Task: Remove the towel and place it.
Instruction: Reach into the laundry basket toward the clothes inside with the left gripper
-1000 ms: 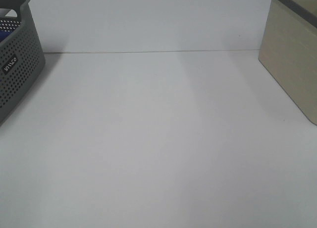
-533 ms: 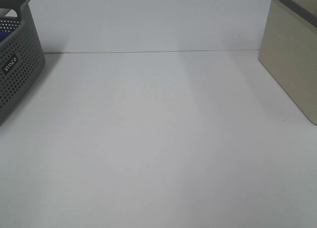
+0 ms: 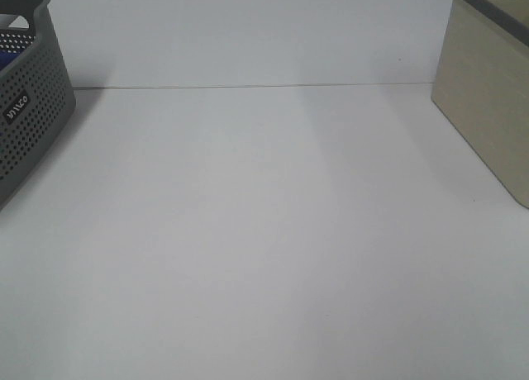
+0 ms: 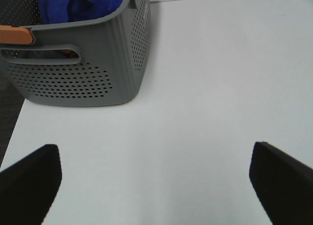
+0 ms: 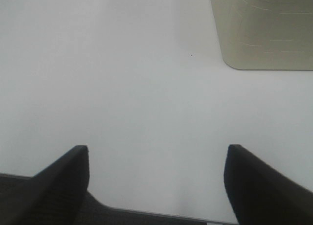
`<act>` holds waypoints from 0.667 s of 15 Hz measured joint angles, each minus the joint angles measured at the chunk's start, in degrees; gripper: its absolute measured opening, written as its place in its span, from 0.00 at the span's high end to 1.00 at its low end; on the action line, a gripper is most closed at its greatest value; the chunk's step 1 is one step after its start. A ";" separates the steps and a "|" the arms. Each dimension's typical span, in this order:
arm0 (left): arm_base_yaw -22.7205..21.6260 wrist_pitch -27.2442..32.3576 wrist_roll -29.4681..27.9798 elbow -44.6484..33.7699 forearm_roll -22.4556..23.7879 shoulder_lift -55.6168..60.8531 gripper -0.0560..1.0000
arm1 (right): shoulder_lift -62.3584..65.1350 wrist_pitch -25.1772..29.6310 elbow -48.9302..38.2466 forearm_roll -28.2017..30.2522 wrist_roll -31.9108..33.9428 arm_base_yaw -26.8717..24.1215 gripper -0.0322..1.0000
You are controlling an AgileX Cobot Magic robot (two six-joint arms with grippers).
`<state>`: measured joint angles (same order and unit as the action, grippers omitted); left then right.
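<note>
The royal-blue towel lies bunched inside the grey perforated basket. In the exterior high view the basket stands at the far left edge, with a sliver of the towel showing blue inside. My left gripper is open and empty over the white table, some way short of the basket. My right gripper is open and empty over the bare table. Neither gripper shows in the exterior high view.
A beige box stands at the right edge of the white table; it also shows in the right wrist view. An orange tab sits on the basket's handle side. The table's near edge is below my right gripper.
</note>
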<state>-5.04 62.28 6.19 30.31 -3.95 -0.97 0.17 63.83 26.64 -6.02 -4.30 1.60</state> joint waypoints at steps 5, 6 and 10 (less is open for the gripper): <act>0.00 4.07 8.14 17.36 1.95 -28.19 0.01 | 0.00 0.00 0.00 0.00 0.00 0.00 0.24; 0.00 4.07 11.57 22.46 1.95 -35.01 0.01 | 0.00 0.00 0.00 0.00 0.00 0.00 0.24; 0.00 4.18 29.56 39.42 2.69 -56.15 0.01 | 0.00 0.00 0.00 0.00 0.00 0.00 0.24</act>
<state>-5.04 66.46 35.75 69.73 -1.26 -57.12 0.17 63.83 26.64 -6.02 -4.30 1.60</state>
